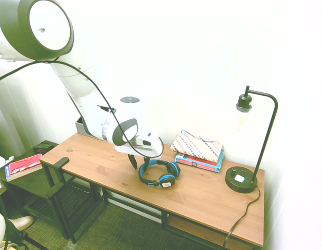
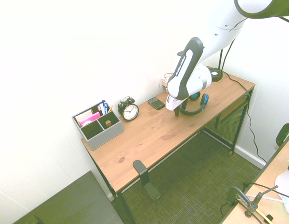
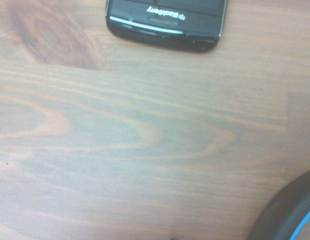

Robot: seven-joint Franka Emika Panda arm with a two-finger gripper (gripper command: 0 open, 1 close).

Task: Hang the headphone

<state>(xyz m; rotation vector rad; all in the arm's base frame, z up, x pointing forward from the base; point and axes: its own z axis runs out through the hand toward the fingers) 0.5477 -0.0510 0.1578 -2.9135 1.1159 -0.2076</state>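
blue headphones point(image 1: 167, 180) unlifted; gripper point(image 1: 140, 165) at their ten o'clock in the first exterior view, fingers parted; grasping, lifting, hanging seemingly remain.

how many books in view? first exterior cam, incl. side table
At least 2: a blue-edged one on the desk under the patterned pouch, and a red-covered one on the dark side table at left. More may be hidden beneath either.
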